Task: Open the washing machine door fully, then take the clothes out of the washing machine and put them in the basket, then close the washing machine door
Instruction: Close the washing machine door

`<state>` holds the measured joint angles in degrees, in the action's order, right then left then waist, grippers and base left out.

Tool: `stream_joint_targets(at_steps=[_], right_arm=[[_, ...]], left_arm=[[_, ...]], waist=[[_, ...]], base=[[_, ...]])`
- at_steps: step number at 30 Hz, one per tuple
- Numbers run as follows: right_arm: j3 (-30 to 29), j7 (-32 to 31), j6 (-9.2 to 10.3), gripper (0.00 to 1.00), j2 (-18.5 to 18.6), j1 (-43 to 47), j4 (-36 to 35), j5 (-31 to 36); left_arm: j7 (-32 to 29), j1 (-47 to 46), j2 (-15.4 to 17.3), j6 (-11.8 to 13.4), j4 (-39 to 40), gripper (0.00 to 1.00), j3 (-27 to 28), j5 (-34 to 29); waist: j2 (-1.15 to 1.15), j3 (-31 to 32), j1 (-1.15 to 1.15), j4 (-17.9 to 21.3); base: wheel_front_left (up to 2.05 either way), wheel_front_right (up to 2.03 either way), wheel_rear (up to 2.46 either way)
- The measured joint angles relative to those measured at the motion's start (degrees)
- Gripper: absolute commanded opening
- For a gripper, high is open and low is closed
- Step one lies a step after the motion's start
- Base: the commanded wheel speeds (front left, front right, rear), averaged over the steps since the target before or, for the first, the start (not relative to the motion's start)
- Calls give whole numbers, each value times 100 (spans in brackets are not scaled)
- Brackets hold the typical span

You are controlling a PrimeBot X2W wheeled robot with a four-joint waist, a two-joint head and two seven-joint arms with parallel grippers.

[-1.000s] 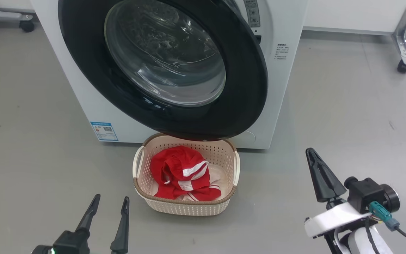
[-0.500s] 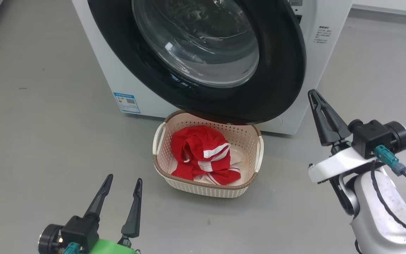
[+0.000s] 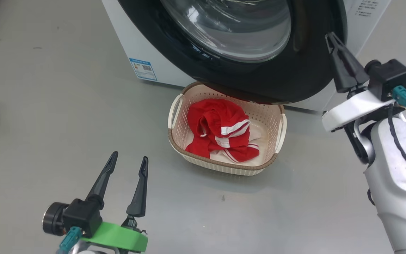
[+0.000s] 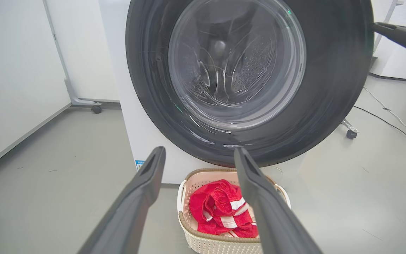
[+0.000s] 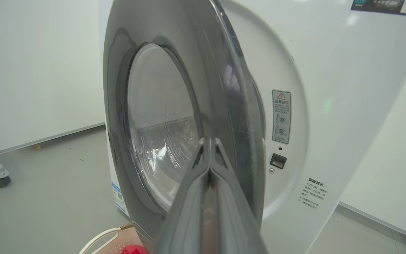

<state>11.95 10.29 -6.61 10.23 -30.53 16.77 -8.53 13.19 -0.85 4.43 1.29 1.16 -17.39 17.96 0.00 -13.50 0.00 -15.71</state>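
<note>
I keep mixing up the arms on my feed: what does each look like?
The left gripper has two long, tapering dark fingers on a black block, with a green collar and a teal connector. The right gripper has matching dark fingers, a white bracket, a black camera housing, a teal plug with a black cable, and a pale grey forearm.

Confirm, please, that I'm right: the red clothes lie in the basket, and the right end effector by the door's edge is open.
One slip: the right wrist view shows the right end effector shut. The red clothes do lie in the basket, and it is by the door's edge.
</note>
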Motion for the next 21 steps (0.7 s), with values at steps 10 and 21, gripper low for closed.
stream_joint_targets(at_steps=[10, 21], right_arm=[[2, -65, -37, 0, 126, -635, 461, -73], [-42, -73, -89, 0, 246, -1253, 850, -207]], left_arm=[[57, -274, -71, -2, -73, 100, -48, 0], [101, -499, -138, -8, -88, 100, -136, 0]], waist=[[0, -420, 0, -222], [0, -702, 0, -369]], base=[[0, 0, 0], [0, 0, 0]])
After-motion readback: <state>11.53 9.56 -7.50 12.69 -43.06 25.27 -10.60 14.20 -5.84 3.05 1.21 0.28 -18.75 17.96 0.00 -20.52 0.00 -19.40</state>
